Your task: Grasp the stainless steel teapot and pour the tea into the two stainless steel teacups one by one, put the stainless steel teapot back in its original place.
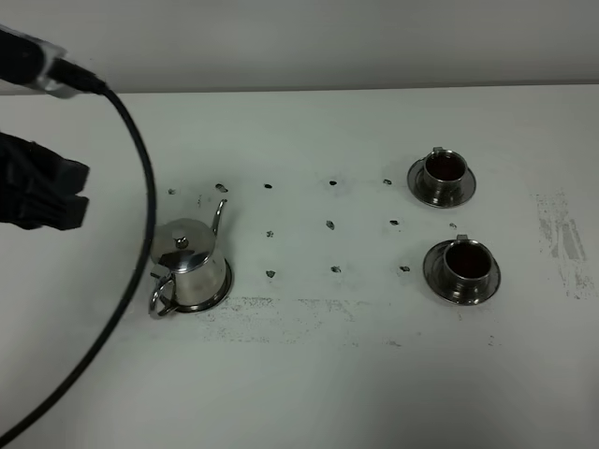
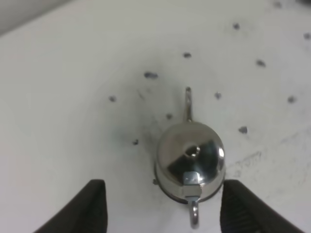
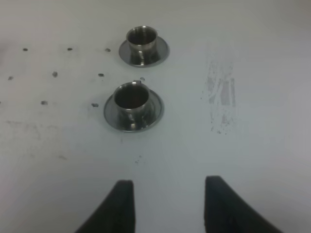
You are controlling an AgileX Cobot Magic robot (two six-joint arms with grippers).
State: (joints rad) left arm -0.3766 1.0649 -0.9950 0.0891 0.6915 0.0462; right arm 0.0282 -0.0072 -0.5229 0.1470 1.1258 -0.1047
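The stainless steel teapot (image 1: pixel 190 267) stands upright on the white table (image 1: pixel 309 374) at the left, spout pointing away, loop handle toward the front. My left gripper (image 1: pixel 77 194) hovers up and to its left, open and empty. In the left wrist view the teapot (image 2: pixel 192 160) shows between the two spread fingers (image 2: pixel 92 208), apart from both. At the right, the two stainless steel teacups (image 1: pixel 445 168) (image 1: pixel 465 262) sit on saucers, with dark reddish tea (image 1: pixel 465 258) in both. My right gripper (image 3: pixel 167 187) is open and empty, well short of the near teacup (image 3: pixel 131 99) and the far teacup (image 3: pixel 142 39).
A thick black cable (image 1: pixel 131 234) hangs from the left arm and crosses the table's left side just beside the teapot. Small dark marks (image 1: pixel 329 224) dot the table between teapot and cups. A scuffed patch (image 1: pixel 562 238) lies right of the cups.
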